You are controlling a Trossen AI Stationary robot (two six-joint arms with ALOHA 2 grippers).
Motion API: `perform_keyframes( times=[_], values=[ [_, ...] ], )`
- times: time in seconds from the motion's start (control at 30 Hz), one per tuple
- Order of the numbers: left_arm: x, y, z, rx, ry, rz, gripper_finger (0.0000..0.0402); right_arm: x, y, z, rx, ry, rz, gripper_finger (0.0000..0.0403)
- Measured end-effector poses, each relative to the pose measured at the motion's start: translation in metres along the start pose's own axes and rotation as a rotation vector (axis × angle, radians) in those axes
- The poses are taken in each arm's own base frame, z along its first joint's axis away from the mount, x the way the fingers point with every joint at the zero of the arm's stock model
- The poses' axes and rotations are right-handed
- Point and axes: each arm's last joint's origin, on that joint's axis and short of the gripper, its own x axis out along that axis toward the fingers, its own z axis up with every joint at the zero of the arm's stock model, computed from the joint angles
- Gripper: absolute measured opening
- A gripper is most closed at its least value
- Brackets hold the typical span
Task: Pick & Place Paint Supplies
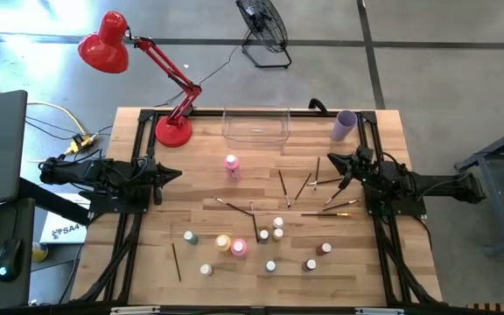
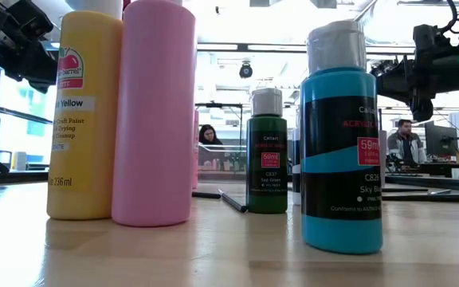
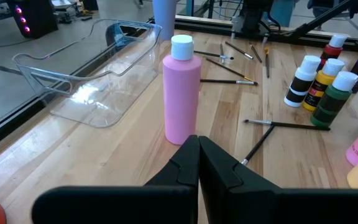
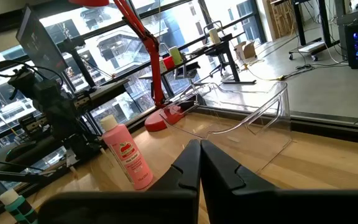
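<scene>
The pink bottle [image 1: 231,166] stands upright, cap up, long axis vertical, on the table just in front of the clear bin [image 1: 256,125]. It lies straight ahead of the left gripper [image 1: 175,173], the nearer one, jaws pressed together and empty. The right gripper [image 1: 332,162], also closed, sits farther off beside the brushes [image 1: 313,185].

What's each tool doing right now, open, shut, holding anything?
Left tool: shut, holding nothing, at the table's left edge.
Right tool: shut, holding nothing, at the table's right edge.
</scene>
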Motion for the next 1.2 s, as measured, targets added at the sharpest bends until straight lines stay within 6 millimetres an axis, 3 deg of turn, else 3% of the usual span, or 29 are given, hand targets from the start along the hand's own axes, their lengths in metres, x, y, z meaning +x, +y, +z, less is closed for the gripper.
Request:
perform_keyframes(
  times=[1.2],
  values=[
    [0.0000, 0.0000, 0.0001, 0.012, -0.001, 0.001, 0.0000, 0.0000, -0.0001, -0.0001, 0.001, 0.000, 0.000, 0.0002]
  ],
)
